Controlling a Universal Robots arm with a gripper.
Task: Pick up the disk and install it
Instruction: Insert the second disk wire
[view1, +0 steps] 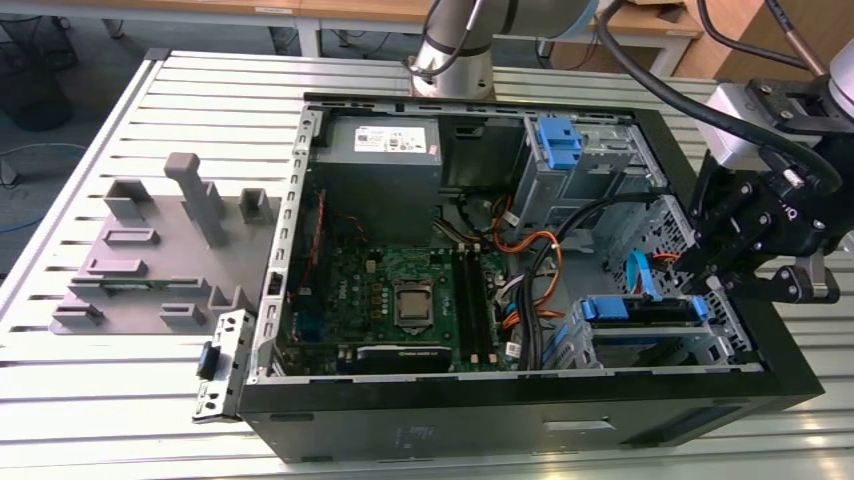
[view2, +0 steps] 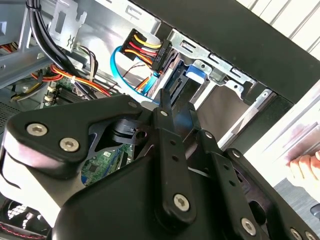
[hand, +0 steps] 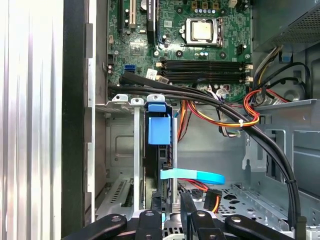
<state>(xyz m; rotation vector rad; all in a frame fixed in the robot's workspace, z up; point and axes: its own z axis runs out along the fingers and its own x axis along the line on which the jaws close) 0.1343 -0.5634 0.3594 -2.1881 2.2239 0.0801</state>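
The disk (view1: 641, 309), in its blue carrier, lies in the drive bay at the case's corner on the exterior view's right. In the first wrist view the disk (hand: 159, 131) shows edge-on, standing in the bay's slot with a blue tab at its far end. My gripper (view1: 714, 290) hangs over the end of the disk nearest the case wall. In both wrist views the gripper (hand: 171, 200) (view2: 177, 107) sits right at that end of the disk (view2: 195, 73). Whether it clasps the disk is hidden.
The open black computer case (view1: 534, 400) lies on a slatted table. A blue cable (hand: 192, 176) and bundled black and orange wires (hand: 220, 107) cross beside the bay. A second blue bracket (view1: 558, 140) sits in the upper bay. Grey fixtures (view1: 160, 250) stand on the exterior view's left. A hand (view2: 305, 167) rests outside the case.
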